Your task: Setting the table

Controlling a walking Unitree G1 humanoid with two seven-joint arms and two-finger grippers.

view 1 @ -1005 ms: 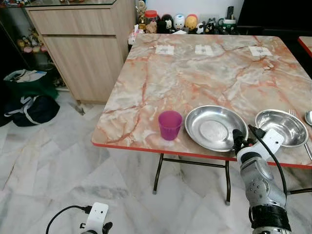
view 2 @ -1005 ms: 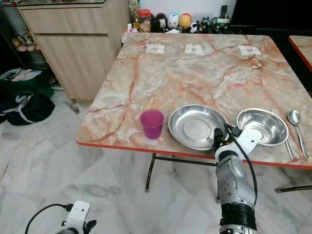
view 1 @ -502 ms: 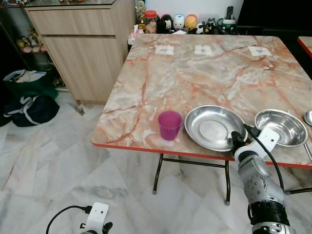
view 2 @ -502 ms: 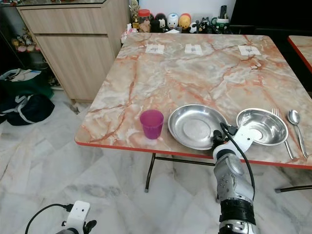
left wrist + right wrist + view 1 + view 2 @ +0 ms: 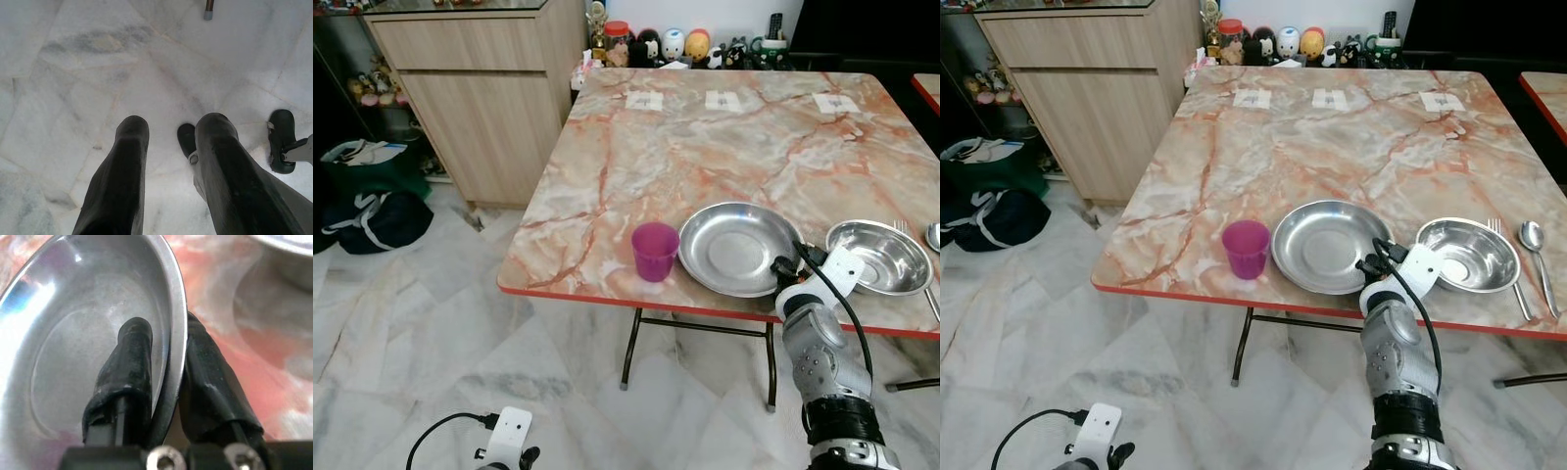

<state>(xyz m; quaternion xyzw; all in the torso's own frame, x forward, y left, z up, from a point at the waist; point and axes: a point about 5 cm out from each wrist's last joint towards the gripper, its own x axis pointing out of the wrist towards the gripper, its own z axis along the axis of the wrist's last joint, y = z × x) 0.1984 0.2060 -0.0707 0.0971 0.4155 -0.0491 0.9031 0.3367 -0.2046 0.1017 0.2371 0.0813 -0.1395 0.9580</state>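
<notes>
**Robot nudges steel plate toward the cup as table takes shape**

The right gripper [image 5: 164,382] clamps the near rim of the steel plate [image 5: 734,248], one black finger inside the dish and the other under its outer edge, the rim pinched tight between them. Compared with a second ago, the plate sits a little farther from the table's front edge and closer to the purple cup [image 5: 654,251], which has not budged; the gap between plate and cup has narrowed until the two stand just beside each other, and the wrist has swung in with the plate. To an onlooker that reads as the plate being slid into its place in the setting rather than lifted, since it looks flat on the marble table [image 5: 705,147], though whether it has cleared the surface at all is hard to tell.

The steel bowl [image 5: 878,257] rests to the plate's right, near the robot's wrist, with a fork [image 5: 1508,269] and a spoon [image 5: 1534,238] beyond it. The plate lies to the left of the gripper, its dish stretching away from the fingers toward the purple cup.

The left gripper [image 5: 171,161] hangs idle low over the floor tiles, fingers parted and holding nothing.
</notes>
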